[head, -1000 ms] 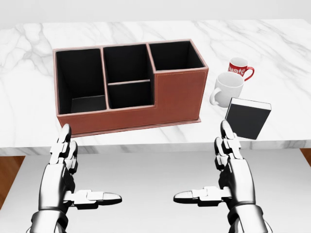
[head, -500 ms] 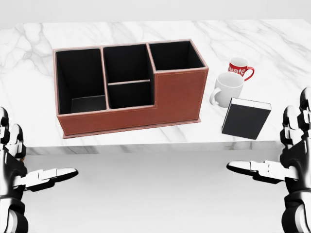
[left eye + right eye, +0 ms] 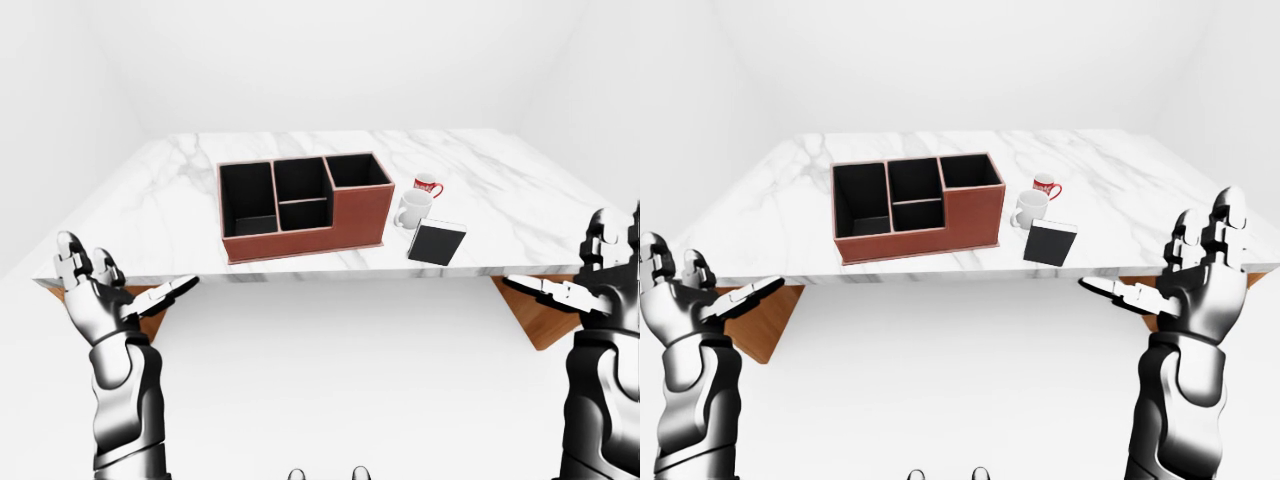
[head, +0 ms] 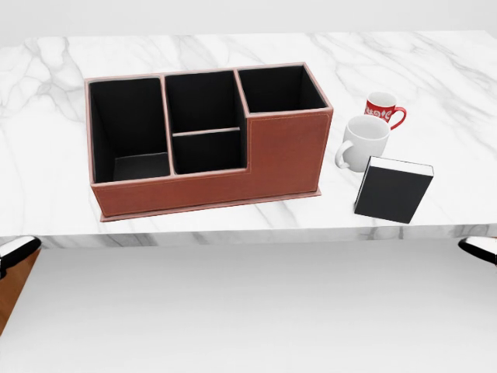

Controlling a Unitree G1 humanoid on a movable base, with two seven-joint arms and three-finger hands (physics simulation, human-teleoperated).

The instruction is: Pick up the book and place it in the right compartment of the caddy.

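marble table holds book, well apart from right hand.

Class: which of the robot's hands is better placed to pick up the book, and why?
Right. The book stands at the table's right end, nearer the open right hand; the left hand is beyond the caddy.

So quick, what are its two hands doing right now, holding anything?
Left hand: open, fingers spread, holding nothing.
Right hand: open, fingers spread, holding nothing; the book sits on the table.
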